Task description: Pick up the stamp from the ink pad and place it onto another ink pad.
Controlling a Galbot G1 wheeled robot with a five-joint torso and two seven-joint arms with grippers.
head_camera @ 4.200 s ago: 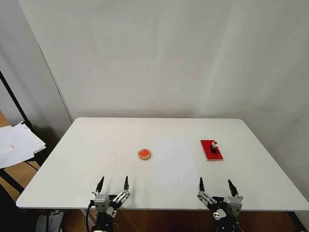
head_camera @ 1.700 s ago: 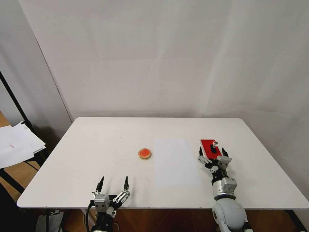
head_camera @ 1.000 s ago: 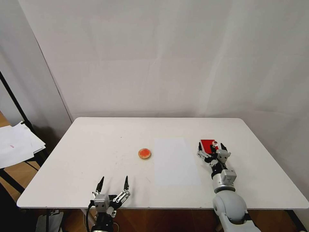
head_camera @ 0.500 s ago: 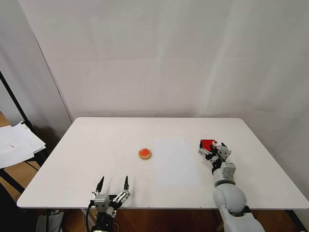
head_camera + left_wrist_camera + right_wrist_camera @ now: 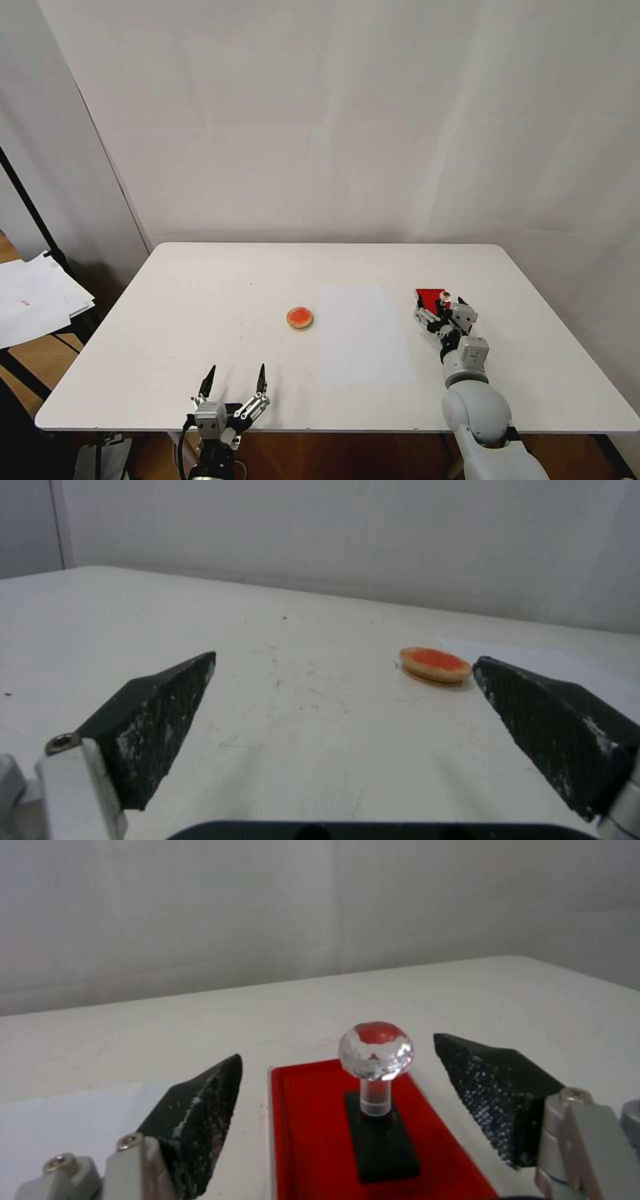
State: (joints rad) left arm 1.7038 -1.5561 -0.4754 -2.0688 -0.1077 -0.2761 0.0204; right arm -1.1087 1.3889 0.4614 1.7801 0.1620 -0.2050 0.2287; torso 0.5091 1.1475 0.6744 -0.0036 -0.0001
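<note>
Right gripper [image 5: 337, 1090] spread either side of stamp [image 5: 377, 1080], untouched, upright on ink pad [image 5: 307, 1135]. Left gripper [image 5: 235, 383] spread, parked at table [image 5: 200, 313] edge.

No readable text, label or number anywhere

Stamp [image 5: 377, 1100] upright on the ink pad [image 5: 313, 1140], right side of tabletop [image 5: 200, 300]; right pincer [image 5: 441, 308] straddles it, fingers either side, apart. Paper sheet [image 5: 363, 333] lies between that pad and another ink pad [image 5: 299, 318] mid-tabletop. Left pincer [image 5: 233, 381] sits at the near edge, left of centre.
</note>
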